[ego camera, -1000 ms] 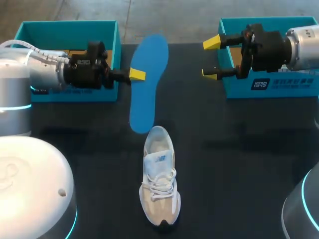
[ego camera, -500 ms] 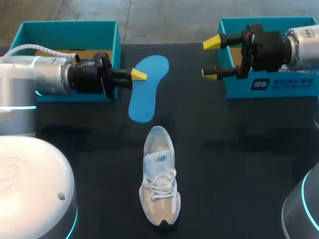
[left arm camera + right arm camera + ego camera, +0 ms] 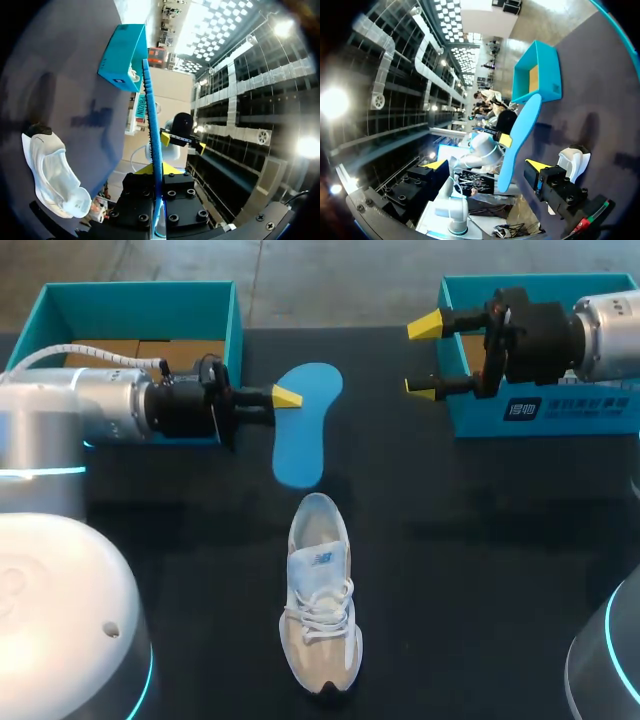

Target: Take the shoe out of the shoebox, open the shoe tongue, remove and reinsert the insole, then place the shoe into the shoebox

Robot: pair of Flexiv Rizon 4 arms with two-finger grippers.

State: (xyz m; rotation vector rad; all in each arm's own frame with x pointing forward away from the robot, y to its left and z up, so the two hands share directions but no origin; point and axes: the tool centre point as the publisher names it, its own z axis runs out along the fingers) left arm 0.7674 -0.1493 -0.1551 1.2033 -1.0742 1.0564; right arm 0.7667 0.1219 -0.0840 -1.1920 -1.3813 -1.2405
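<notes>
1. From above and behind, we are looking down over the whole worktop (image 3: 480, 540).
2. At the left tool (image 3: 287, 397), we are looking close along the insole (image 3: 151, 135), edge-on.
3. From the right wrist, we are facing back across the worktop; all views are sharing the insole and the shoe (image 3: 320, 610).

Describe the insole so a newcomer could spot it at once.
On the black table, look just right of the teal left shoebox. The insole is the flat blue foot-shaped sheet held in the left gripper, just beyond the white shoe heel; nothing else is thin and blue.
</notes>
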